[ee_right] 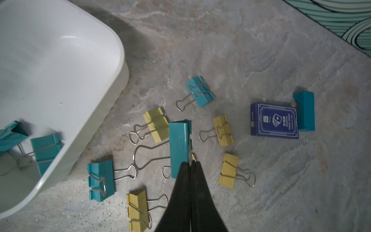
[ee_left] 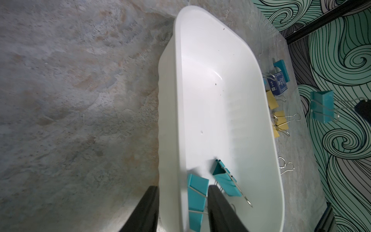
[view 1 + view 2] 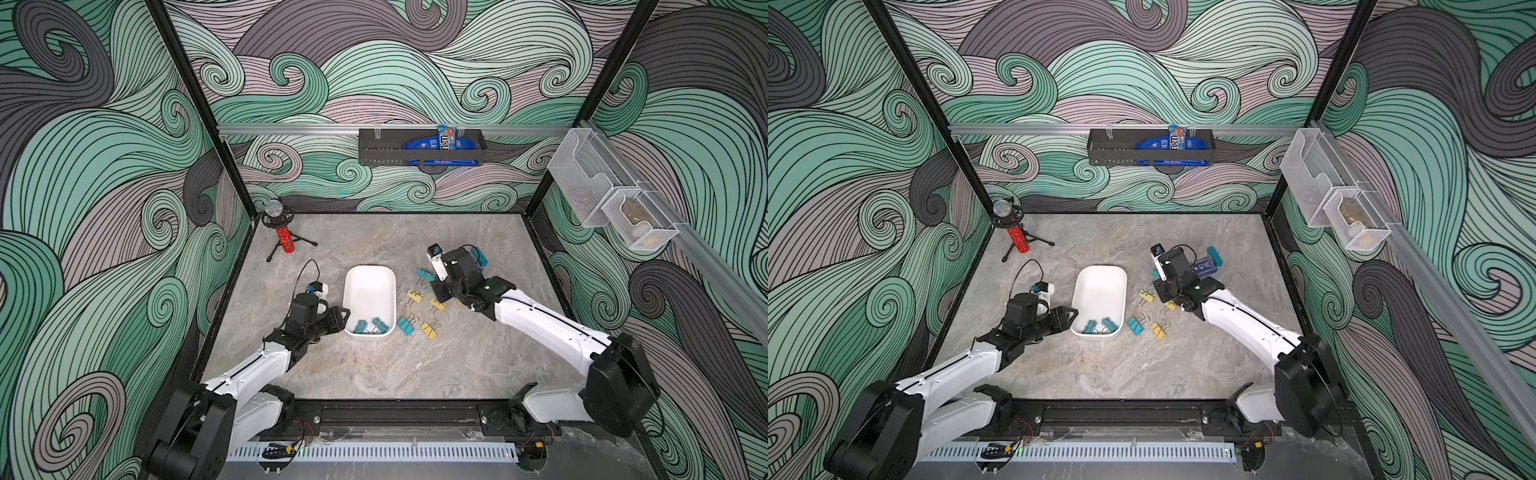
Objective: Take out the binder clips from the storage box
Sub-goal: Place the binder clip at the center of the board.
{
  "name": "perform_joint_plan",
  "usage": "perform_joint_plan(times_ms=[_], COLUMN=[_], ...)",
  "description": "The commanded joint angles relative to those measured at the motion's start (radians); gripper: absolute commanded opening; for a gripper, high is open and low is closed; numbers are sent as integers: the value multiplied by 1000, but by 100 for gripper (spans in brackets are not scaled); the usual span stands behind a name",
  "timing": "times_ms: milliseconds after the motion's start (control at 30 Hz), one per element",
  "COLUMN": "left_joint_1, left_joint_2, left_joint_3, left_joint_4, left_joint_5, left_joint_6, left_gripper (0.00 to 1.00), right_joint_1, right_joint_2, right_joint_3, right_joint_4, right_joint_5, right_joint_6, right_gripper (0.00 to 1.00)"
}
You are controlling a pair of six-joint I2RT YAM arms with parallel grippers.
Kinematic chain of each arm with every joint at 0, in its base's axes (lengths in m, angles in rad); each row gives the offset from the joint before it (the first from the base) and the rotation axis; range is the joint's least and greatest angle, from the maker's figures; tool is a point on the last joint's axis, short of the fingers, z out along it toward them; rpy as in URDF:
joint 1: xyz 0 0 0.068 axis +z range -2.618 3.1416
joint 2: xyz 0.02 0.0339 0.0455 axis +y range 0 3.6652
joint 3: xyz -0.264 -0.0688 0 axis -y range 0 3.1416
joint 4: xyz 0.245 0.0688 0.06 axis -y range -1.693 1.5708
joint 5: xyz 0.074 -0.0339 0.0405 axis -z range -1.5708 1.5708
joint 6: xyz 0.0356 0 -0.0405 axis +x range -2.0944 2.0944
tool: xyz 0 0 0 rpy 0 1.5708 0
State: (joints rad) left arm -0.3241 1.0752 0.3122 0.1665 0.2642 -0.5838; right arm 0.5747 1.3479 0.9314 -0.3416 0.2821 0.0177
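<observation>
The white storage box [image 3: 370, 282] sits mid-table with two teal binder clips [image 3: 359, 326] [image 2: 226, 180] at its near end. My left gripper [image 2: 182, 187] straddles the box's near-left wall, part open. One finger is outside; the inner finger [image 2: 217, 202] lies against a teal clip [image 2: 197, 192]. Right of the box, my right gripper [image 1: 190, 163] is shut on the wire handle of a teal clip [image 1: 178, 148], which hangs well above the table. Several yellow and teal clips [image 1: 156, 124] [image 1: 100, 178] lie on the table around it.
A dark blue card box [image 1: 274, 120] and a teal block [image 1: 304, 110] lie beyond the loose clips. A microphone on a tripod [image 3: 284, 232] stands at the back left. A black rack [image 3: 419, 145] and white mesh baskets [image 3: 611, 199] hang on the walls.
</observation>
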Motion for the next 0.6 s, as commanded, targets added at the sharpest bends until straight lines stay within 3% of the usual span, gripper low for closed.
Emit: perform_joint_plan(times_ms=[0, 567], left_joint_1=[-6, -6], left_joint_2=[-21, -14], left_joint_3=[4, -1], left_joint_4=[27, 45], left_joint_5=[21, 40], left_joint_6=[-1, -2], left_gripper=[43, 43], right_joint_1=[-18, -78], right_joint_2=[-63, -109], right_joint_3=[-65, -200], right_joint_4=[-2, -4], right_joint_5=[12, 49], right_joint_6=[80, 202], right_gripper=[1, 0])
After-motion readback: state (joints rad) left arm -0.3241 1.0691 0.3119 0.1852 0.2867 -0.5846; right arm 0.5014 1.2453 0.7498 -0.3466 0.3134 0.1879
